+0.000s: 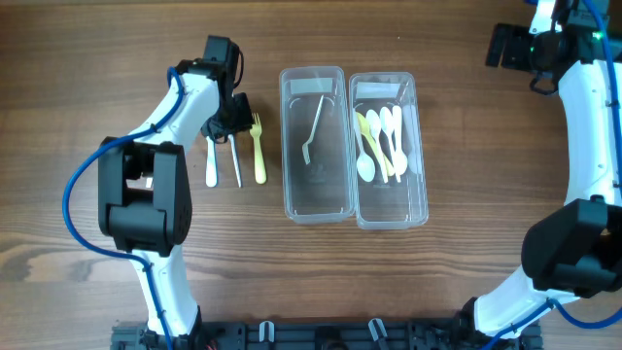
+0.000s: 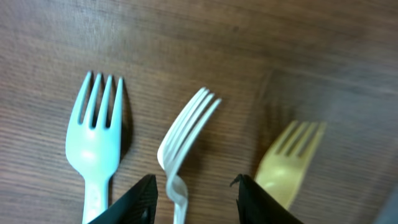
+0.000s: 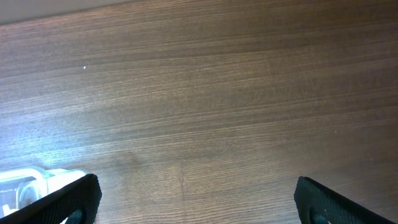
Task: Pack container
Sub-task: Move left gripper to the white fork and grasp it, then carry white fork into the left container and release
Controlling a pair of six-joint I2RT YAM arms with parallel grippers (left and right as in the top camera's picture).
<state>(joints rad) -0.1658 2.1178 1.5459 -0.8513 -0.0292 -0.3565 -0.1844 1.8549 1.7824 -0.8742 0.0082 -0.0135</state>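
Note:
Three plastic forks lie side by side on the wooden table, left of the containers: two white forks and a yellow fork (image 1: 259, 151) (image 2: 283, 163). My left gripper (image 1: 231, 122) (image 2: 194, 185) is open and low over them, its fingers either side of the middle fork's neck. The left clear container (image 1: 314, 199) holds one white fork. The right clear container (image 1: 391, 212) holds several white and yellow spoons. My right gripper (image 1: 503, 44) (image 3: 196, 193) is open and empty at the far right.
Bare wood lies under the right gripper, and a corner of a clear container (image 3: 25, 179) shows at the lower left of the right wrist view. The two containers stand touching, side by side, mid-table.

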